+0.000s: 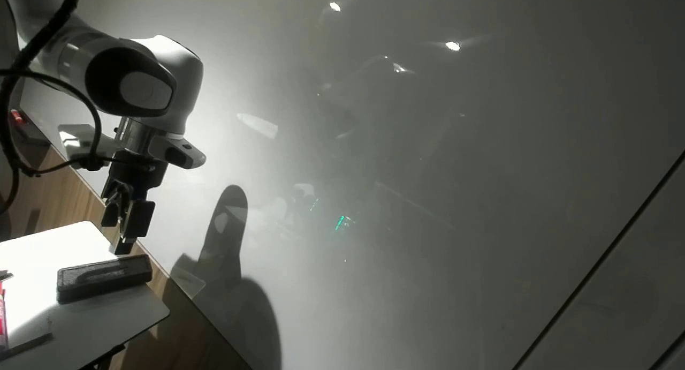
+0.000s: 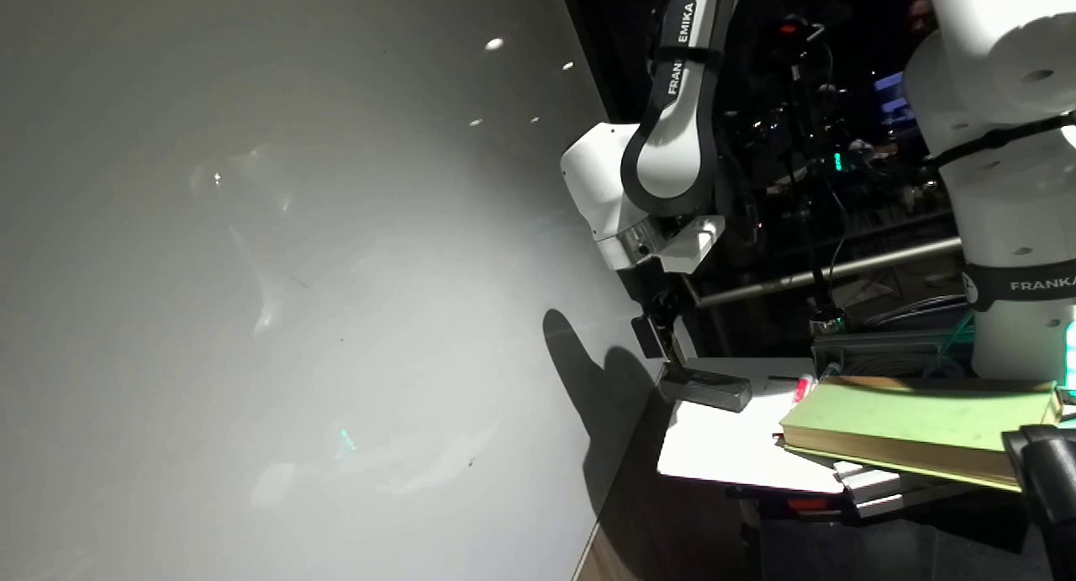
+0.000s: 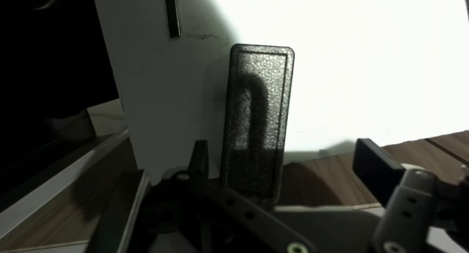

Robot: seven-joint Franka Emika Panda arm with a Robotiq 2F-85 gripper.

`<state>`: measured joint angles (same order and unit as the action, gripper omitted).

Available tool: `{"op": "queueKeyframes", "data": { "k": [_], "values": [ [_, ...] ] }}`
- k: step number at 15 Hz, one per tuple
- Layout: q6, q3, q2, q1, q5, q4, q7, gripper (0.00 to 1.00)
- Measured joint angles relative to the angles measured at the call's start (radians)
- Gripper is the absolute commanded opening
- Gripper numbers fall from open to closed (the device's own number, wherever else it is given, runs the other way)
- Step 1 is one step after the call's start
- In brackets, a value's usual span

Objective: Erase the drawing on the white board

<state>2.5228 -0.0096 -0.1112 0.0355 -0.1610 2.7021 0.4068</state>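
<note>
The white board (image 1: 428, 198) is a large glossy grey panel with light reflections, and it fills much of both exterior views (image 2: 252, 329). No drawing can be made out on it; only light spots, small green glints and faint streaks show. A black eraser (image 1: 104, 276) lies on a small white table, its board-side end at the table edge; it also shows in the wrist view (image 3: 258, 117). My gripper (image 1: 126, 223) is open and empty above that end. In the wrist view the fingers (image 3: 287, 159) are wide apart, with the eraser's end between them, nearer the left finger.
The small white table (image 2: 748, 455) stands beside the board. A red marker (image 2: 803, 388) and a thick green book (image 2: 916, 417) lie on it. A dark bar (image 3: 174, 15) lies near the eraser. Wooden floor (image 1: 59, 204) shows between table and board.
</note>
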Motion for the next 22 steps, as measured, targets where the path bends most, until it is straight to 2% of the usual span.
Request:
{"op": "queueKeyframes", "data": {
  "k": [4, 10, 18, 19, 20, 22],
  "values": [
    [0.106, 0.002, -0.024, -0.028, -0.007, 0.059, -0.001, 1.0],
    [0.209, 0.006, 0.045, -0.05, -0.033, 0.06, -0.001, 1.0],
    [0.267, 0.004, 0.128, -0.059, -0.148, 0.06, 0.052, 0.99],
    [0.268, 0.004, 0.132, -0.059, -0.156, 0.06, 0.057, 0.9],
    [0.268, 0.003, 0.135, -0.059, -0.165, 0.06, 0.062, 0.75],
    [0.268, 0.002, 0.142, -0.058, -0.171, 0.06, 0.068, 0.59]
  ]
}}
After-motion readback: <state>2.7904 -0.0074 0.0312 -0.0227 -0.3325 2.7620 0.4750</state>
